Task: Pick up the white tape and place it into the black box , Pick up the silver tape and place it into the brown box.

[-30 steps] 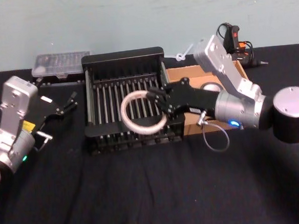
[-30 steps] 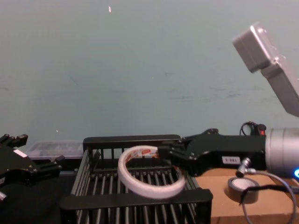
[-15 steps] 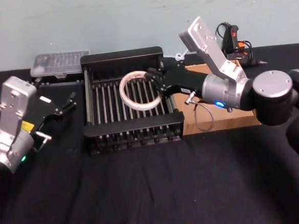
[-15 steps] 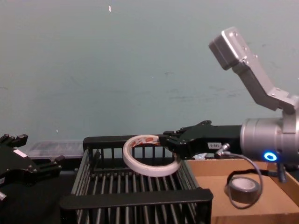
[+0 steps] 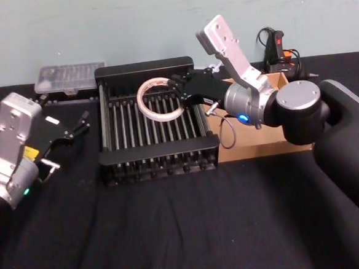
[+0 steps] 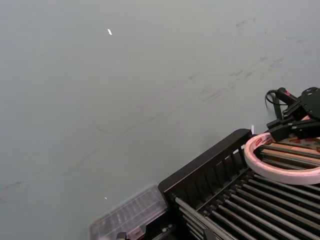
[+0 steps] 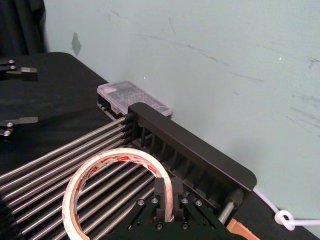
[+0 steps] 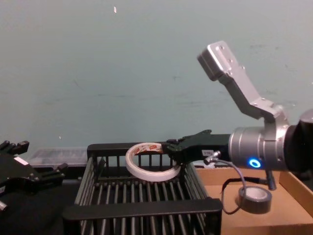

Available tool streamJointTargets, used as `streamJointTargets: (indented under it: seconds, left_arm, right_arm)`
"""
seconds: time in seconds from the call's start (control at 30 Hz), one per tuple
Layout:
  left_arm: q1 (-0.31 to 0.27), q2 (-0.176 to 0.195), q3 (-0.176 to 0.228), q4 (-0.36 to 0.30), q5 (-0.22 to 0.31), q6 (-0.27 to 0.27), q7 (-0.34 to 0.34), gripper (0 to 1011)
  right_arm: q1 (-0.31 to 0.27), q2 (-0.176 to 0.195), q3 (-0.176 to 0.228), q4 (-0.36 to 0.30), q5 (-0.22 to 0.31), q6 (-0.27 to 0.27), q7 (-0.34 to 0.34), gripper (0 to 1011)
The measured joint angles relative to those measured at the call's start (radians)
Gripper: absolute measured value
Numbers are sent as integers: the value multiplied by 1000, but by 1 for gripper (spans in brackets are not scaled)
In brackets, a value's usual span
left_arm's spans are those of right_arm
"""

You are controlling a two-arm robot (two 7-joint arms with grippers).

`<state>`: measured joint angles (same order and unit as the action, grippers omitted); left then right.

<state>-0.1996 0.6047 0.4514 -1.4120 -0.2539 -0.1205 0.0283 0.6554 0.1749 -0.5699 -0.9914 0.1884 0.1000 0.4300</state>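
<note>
head looks down, chest looks level; both share the black box (image 5: 158, 133).

The right arm reaches forward and across toward the robot's left, its silver forearm nearly level and a blue ring light glowing at the wrist. The right gripper (image 5: 178, 93) points leftward, its black fingers (image 7: 165, 196) pinched together on a thin band they hold clear of the surface below. The left arm reaches forward and inward from the robot's left side, elbow raised, the left gripper (image 5: 80, 124) held low with its fingers spread apart.
</note>
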Motion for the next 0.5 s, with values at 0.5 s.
streamJointTargets:
  seconds: [0.5]
  left_arm:
    - [0, 0, 0, 0, 0, 0, 0, 1001]
  right_arm:
    - [17, -35, 1, 50, -35, 8, -7, 92]
